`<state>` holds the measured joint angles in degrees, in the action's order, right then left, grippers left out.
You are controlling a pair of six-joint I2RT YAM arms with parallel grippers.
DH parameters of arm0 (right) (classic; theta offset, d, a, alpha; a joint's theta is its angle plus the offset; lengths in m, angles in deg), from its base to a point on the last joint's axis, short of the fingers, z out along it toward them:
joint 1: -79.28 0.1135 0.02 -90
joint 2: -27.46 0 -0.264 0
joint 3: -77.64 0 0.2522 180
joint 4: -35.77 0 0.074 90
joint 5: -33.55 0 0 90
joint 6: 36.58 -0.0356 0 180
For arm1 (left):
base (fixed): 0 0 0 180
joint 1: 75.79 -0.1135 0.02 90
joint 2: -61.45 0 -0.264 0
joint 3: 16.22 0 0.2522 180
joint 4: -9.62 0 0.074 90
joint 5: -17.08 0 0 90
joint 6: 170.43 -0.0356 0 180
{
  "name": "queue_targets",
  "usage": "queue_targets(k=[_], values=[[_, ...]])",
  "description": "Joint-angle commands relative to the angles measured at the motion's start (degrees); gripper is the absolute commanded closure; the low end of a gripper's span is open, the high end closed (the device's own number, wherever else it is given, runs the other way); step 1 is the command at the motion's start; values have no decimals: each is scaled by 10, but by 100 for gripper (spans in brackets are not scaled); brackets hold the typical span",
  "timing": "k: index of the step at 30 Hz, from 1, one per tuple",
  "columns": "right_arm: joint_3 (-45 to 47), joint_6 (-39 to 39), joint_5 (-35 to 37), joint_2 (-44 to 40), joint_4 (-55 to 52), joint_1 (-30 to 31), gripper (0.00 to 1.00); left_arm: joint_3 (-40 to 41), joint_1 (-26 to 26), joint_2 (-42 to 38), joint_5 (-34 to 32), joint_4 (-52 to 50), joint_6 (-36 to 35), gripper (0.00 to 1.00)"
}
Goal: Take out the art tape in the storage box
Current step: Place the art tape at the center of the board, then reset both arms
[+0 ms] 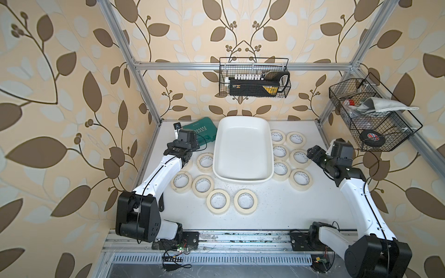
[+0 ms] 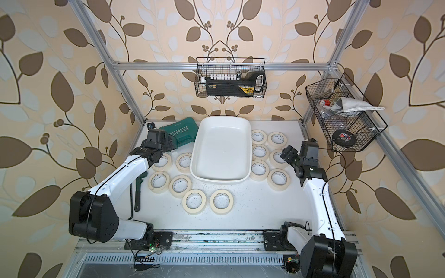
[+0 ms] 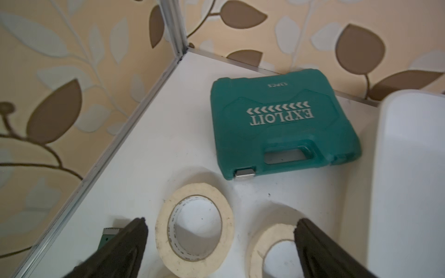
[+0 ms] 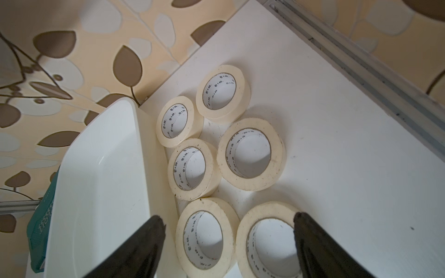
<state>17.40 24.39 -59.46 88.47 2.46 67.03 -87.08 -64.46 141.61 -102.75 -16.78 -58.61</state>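
6 tape rolls (image 4: 207, 204) by R hand (image 4: 227, 217)

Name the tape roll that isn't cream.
The black roll with a red-and-white label, in the right-hand wire basket; the cream rolls all lie on the table.

Left arm (image 1: 157, 179) and right arm (image 1: 354, 197): white moulded link shells joining bulky black joint housings; thin black cable (image 2: 115, 174) running along each link; left hand (image 3: 220, 223) and right hand (image 4: 228, 221) carrying matte black tapering fingers (image 3: 127, 245).
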Motion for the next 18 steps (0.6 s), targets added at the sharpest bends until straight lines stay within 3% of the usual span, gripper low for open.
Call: queue_targets(k=[1,3,7,8,11,18], values=[[67,82,22,13,146,-2,9,81,-22,-13,-58,151,-37,1],[93,119,7,40,203,0,1,147,-41,-12,-82,242,-54,1],[116,177,47,82,257,23,0,188,-68,15,-103,281,-74,1],[130,189,63,88,286,30,0,176,-72,17,-90,252,-70,1],[160,198,82,106,354,39,0,200,-73,20,-30,312,-138,1],[205,217,89,178,497,73,1,250,-74,47,-2,387,-159,1]])
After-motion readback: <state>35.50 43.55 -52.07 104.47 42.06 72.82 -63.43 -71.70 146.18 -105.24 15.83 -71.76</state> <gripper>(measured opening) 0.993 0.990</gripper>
